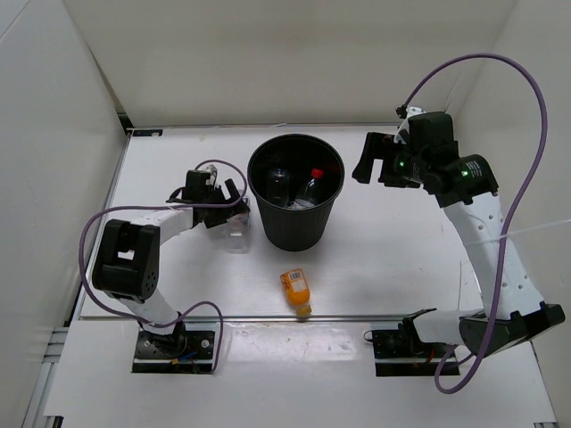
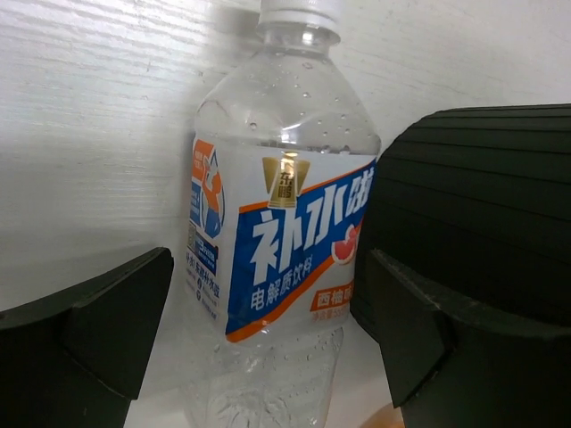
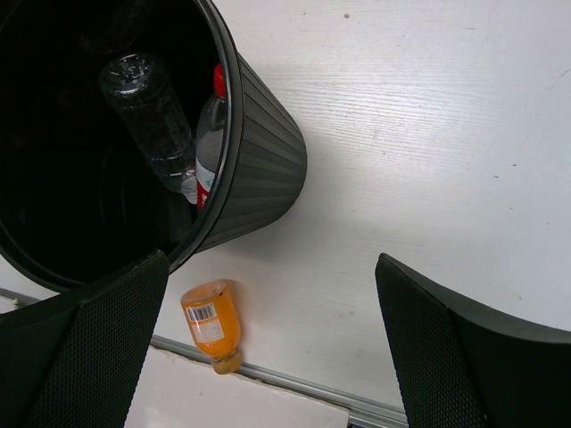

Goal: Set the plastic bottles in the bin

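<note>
The black bin [image 1: 296, 234] stands mid-table. Inside lean a clear bottle [image 1: 279, 185], base up with its cap hidden, and a red-capped bottle [image 1: 312, 185]; both also show in the right wrist view, the clear one [image 3: 152, 120] and the red-capped one [image 3: 210, 134]. The blue-white labelled bottle [image 1: 237, 232] sits on the table left of the bin. My left gripper [image 2: 268, 330] is open with this bottle [image 2: 277, 250] between its jaws, gaps showing. The orange bottle [image 1: 296, 290] lies in front of the bin. My right gripper [image 1: 375, 160] is open and empty, raised right of the bin. A fifth bottle is not visible.
The bin wall [image 2: 482, 205] is close on the right of my left gripper. White walls enclose the table on the left, back and right. A metal strip [image 3: 294, 388] runs along the table's front edge, touching the orange bottle's cap [image 3: 223, 361].
</note>
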`<action>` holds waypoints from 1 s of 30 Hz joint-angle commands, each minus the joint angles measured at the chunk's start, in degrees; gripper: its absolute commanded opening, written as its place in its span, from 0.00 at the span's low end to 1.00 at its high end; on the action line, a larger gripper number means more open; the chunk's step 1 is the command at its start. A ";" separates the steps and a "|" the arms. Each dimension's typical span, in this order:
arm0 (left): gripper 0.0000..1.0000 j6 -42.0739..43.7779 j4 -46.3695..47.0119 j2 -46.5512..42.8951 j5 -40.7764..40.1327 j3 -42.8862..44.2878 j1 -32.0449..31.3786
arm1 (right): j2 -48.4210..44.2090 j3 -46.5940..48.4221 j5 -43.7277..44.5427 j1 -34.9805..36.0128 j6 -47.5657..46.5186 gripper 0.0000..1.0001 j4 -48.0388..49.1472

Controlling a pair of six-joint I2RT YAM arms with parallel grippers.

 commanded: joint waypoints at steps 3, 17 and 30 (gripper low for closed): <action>0.84 -1.94 1.16 3.12 5.48 1.64 -0.53 | -1.75 -1.57 0.34 -0.25 -1.03 1.00 1.65; 0.53 -0.71 -17.99 -11.02 -16.47 21.31 0.52 | -1.75 -2.63 -0.36 -0.25 0.03 1.00 2.17; 0.56 10.27 -18.53 -4.09 -12.44 56.74 -15.72 | -1.75 -6.93 -0.89 -0.25 1.70 1.00 3.92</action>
